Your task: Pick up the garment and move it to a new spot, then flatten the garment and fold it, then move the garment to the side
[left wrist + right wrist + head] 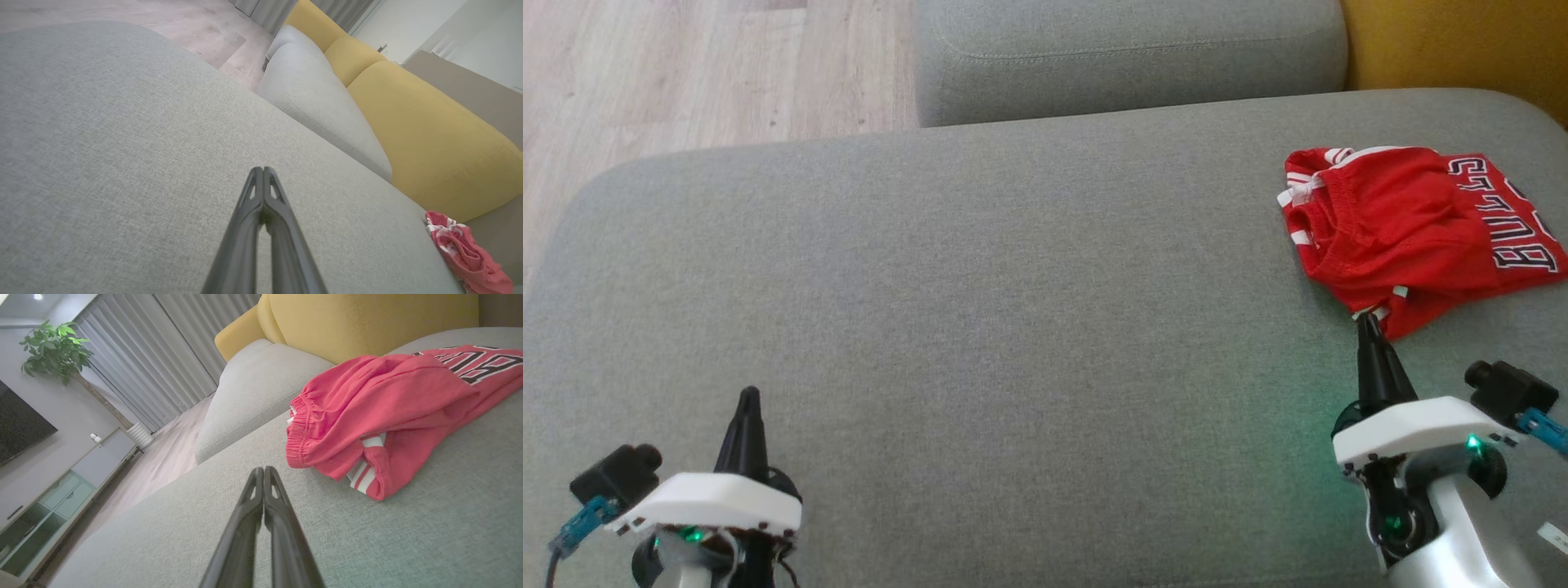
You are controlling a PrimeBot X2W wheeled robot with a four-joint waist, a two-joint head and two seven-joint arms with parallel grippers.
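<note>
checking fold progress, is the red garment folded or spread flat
Folded over, not spread: the red garment lies as a compact, rumpled bundle with layers overlapping.

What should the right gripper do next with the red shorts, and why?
Probably keep the right gripper shut and ease back from the near hem of the red shorts, already folded and at the side: it is shut, empty, just short of the bunched fabric, while the left gripper sits far off.

Grey sofa seat (980, 269), red garment (1413, 229) atop
</note>
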